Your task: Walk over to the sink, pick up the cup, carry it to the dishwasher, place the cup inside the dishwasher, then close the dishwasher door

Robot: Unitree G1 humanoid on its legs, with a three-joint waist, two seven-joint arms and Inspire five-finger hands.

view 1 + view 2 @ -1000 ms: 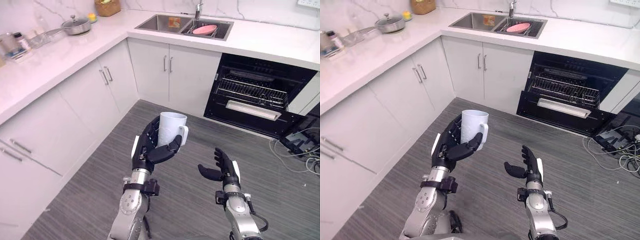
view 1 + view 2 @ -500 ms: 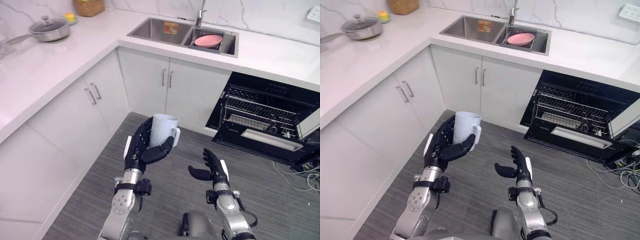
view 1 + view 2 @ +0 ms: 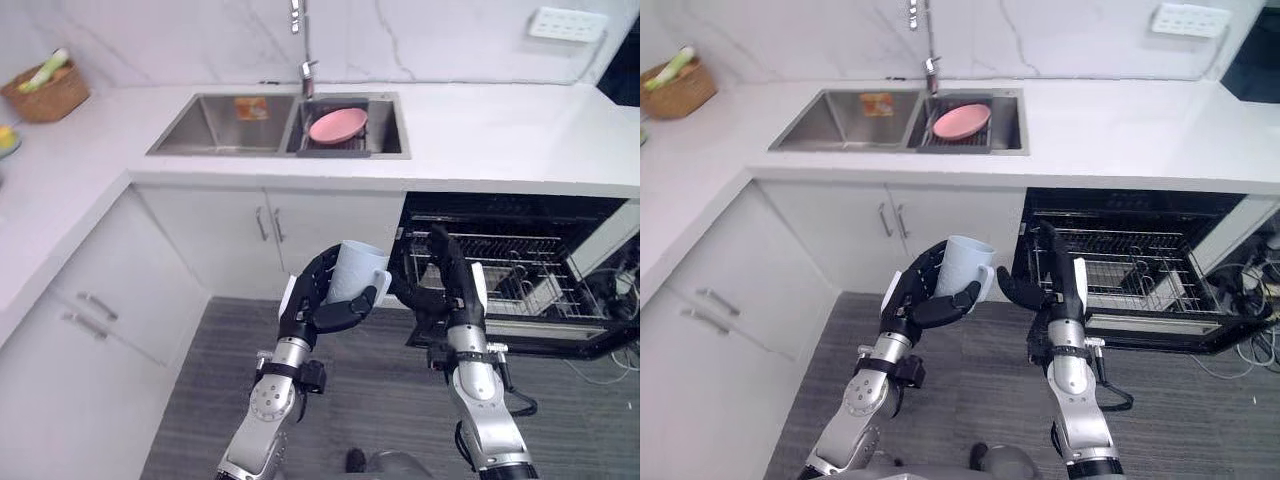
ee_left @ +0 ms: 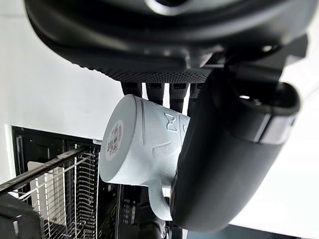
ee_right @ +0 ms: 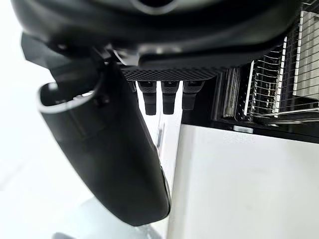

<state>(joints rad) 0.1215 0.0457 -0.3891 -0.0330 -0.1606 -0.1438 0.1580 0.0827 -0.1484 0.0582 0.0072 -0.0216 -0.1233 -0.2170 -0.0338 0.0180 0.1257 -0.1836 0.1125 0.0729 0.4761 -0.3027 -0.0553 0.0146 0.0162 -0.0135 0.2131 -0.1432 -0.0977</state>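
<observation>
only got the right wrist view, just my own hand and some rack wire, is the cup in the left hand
Observer: Yes, the left hand has its fingers and thumb curled round the white cup, mouth upward.
Operator: is the dishwasher door open
Observer: Yes, the dishwasher under the counter stands open, door down, with its wire rack showing just past the cup.
Operator: whats in the sink
Observer: A pink dish sits in the right basin of the sink.
</observation>
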